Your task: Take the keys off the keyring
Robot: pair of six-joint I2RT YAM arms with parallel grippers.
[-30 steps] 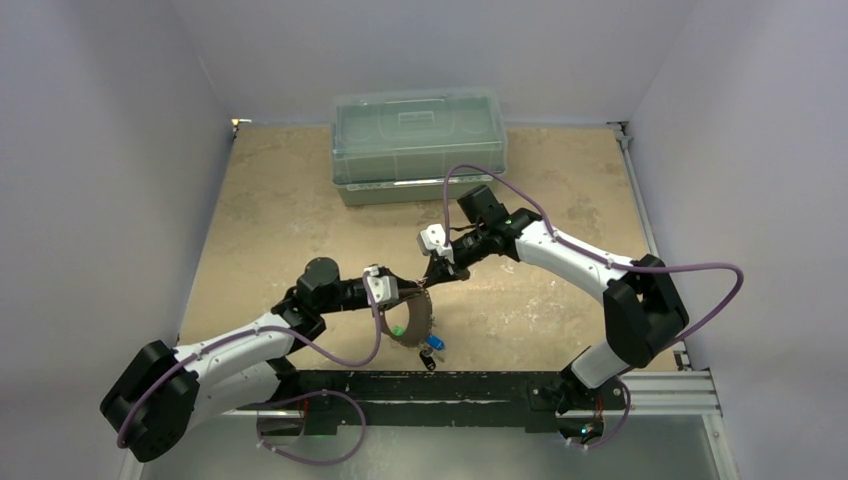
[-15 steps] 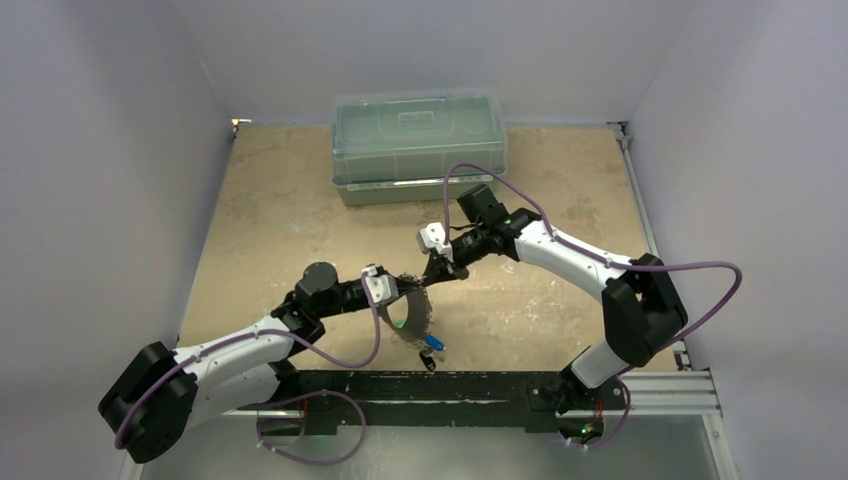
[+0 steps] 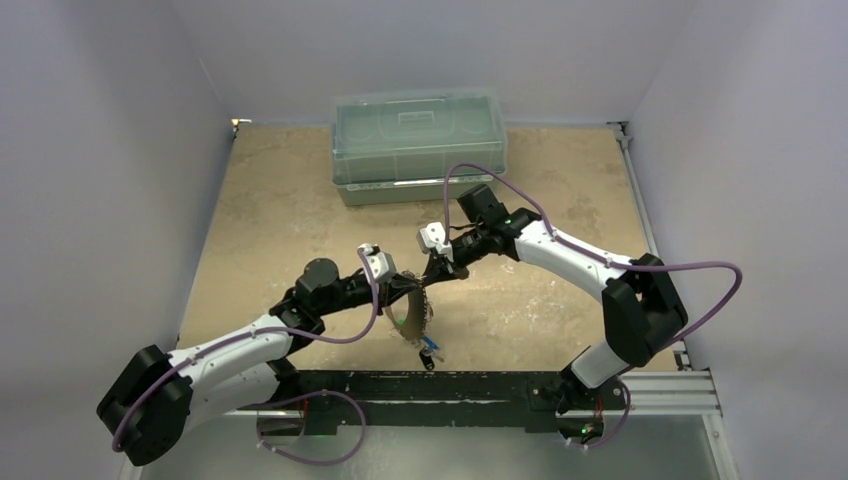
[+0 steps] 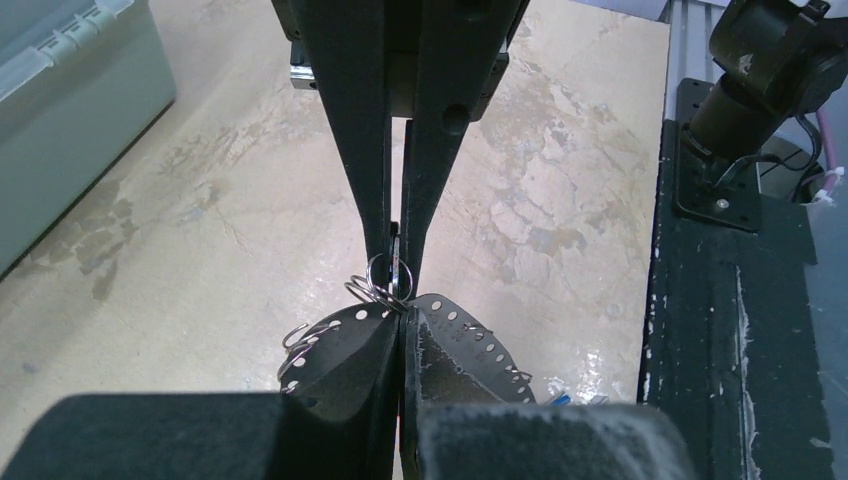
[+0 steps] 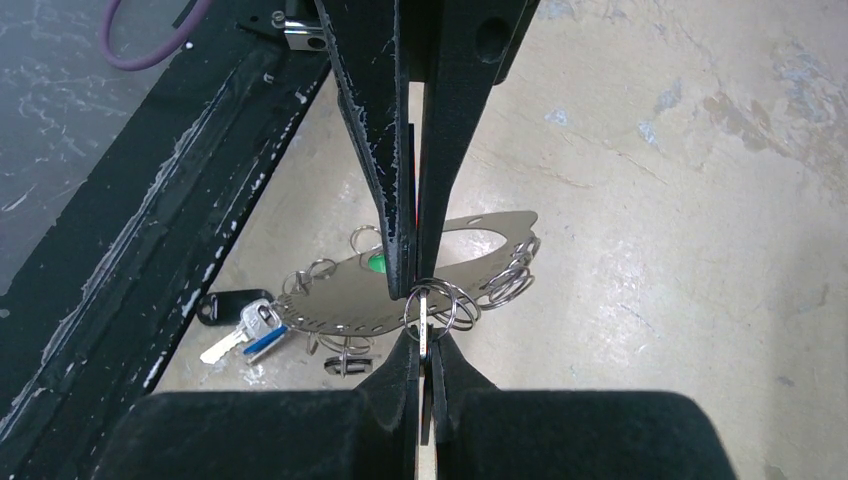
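The keyring is a flat grey oval plate [image 3: 412, 312] with holes along its rim and several small split rings through them. My left gripper [image 3: 403, 291] is shut on the plate's edge and holds it tilted above the table; in the left wrist view [image 4: 405, 322] its jaws clamp the plate [image 4: 470, 340]. My right gripper [image 3: 433, 272] is shut on a thin silver key [image 5: 424, 325] seen edge-on, which hangs on a split ring [image 5: 445, 305] at the plate's rim [image 5: 340, 295]. A blue-headed key [image 5: 262, 338], a silver key and a black-headed one [image 5: 215, 304] hang at the plate's low end [image 3: 430, 347]. A green head [image 5: 377, 262] shows behind the plate.
A lidded translucent green box [image 3: 418, 145] stands at the back of the tan table. The black base rail [image 3: 450, 385] runs along the near edge, close below the hanging keys. The right arm's base [image 4: 765, 70] stands on it. Grey walls close in both sides.
My left gripper has turned almost in place, tipping the plate more upright. The hanging keys stayed about where they were. The right gripper has barely moved.
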